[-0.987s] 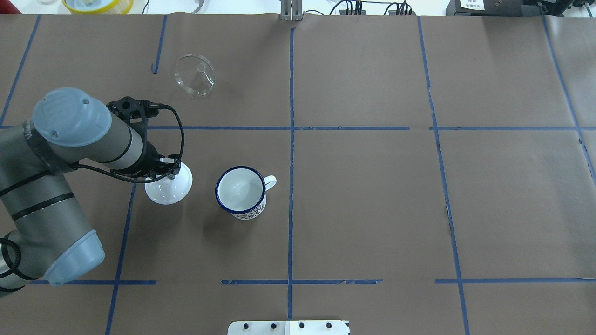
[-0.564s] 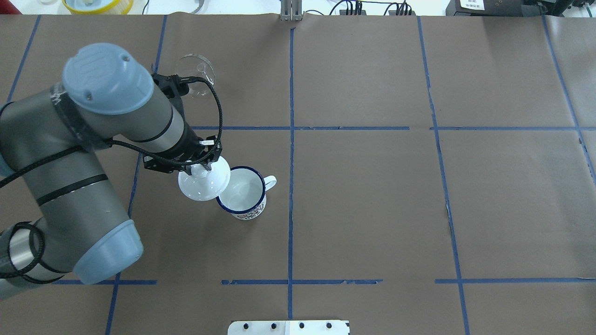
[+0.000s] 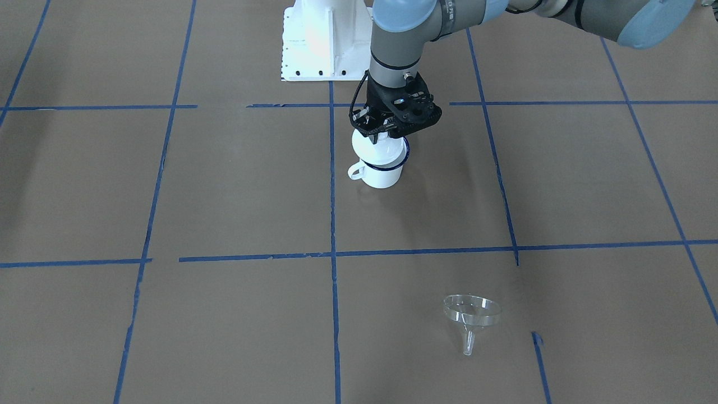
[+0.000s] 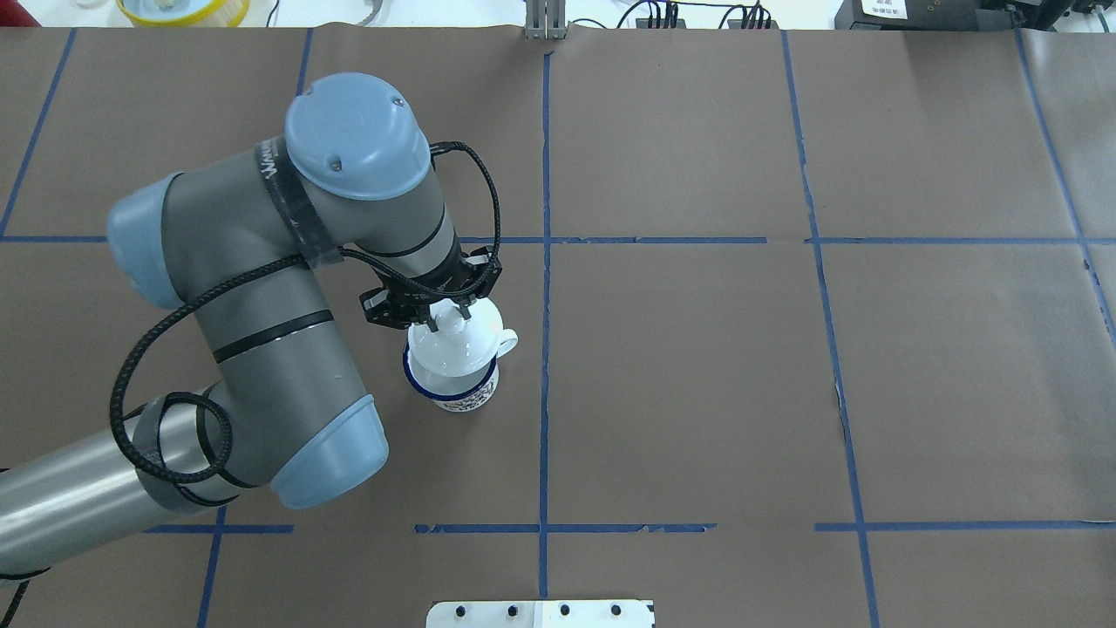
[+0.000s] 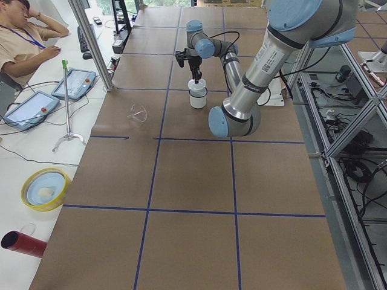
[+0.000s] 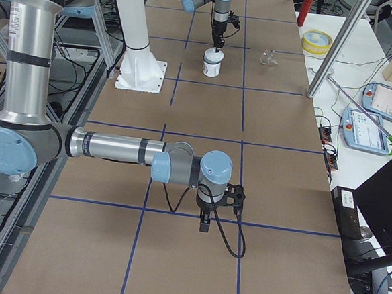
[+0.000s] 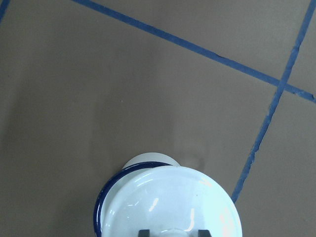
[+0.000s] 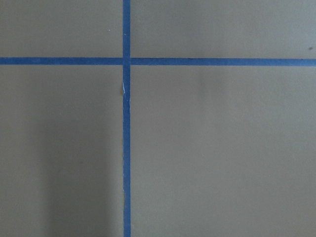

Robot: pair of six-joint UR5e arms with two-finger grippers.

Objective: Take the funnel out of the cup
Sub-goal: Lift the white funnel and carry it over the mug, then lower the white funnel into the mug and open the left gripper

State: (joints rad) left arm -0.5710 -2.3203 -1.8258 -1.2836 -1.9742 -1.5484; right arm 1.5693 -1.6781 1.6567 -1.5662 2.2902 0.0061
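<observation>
Overhead exterior view shows the left gripper (image 4: 450, 321) pinching the knob of a white lid (image 4: 455, 351) at the mouth of the cup (image 4: 453, 397). The funnel (image 3: 472, 317) lies on the table (image 3: 224, 196), well apart from the cup. Whether the right gripper (image 6: 205, 221) is spread or pressed together cannot be told.

Table cover: brown paper (image 4: 697, 392), laid flat, seams visible.
Markings: blue tape lines (image 4: 544, 436) forming a grid.
Side bench: white top (image 5: 12, 181), carrying two tablet pendants (image 5: 78, 83), a yellow bowl (image 5: 25, 192) and a red cylinder (image 5: 23, 243).
Frame: aluminium post (image 5: 91, 42) at the bench edge.
Personnel: one seated operator (image 5: 24, 36), hand at head.
Lighting: even, with soft shadows.
</observation>
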